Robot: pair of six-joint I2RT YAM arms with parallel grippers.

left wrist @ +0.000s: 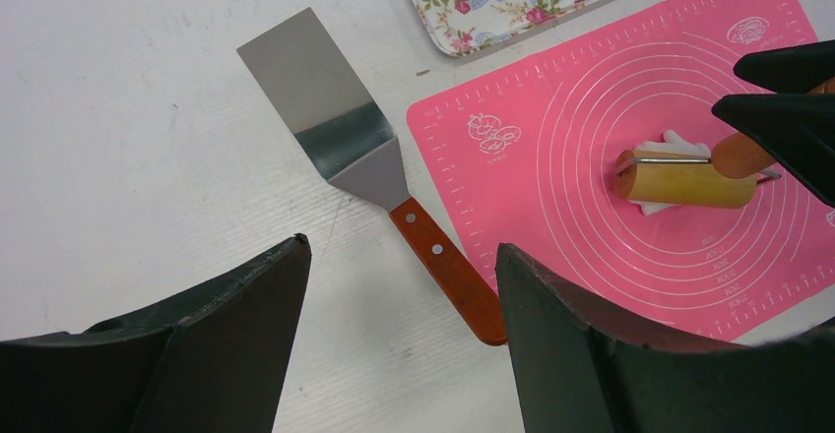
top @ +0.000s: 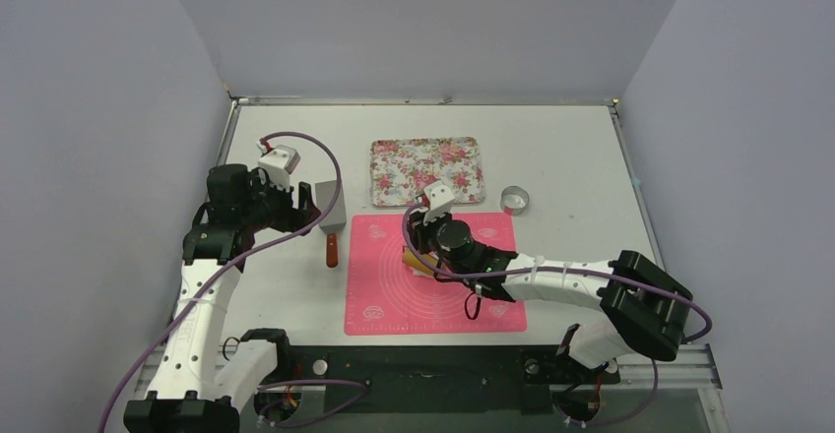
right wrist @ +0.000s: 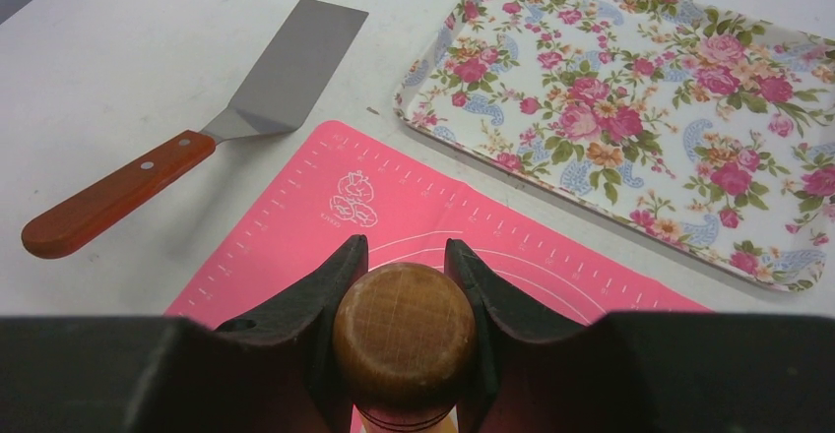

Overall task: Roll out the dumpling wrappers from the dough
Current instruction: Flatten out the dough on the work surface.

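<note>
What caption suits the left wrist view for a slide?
Open left gripper over a wooden-handled steel spatula; right gripper holds a wooden rolling pin on white dough on a pink mat.

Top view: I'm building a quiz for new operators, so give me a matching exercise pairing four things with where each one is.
Things:
1 spatula
2 tray
3 ring cutter
4 roller

Places:
a gripped by the right fingers, over the mat
b just right of the tray
c lying left of the mat
d beyond the mat's far edge

Pairs: 1-c, 2-d, 3-b, 4-a
</note>
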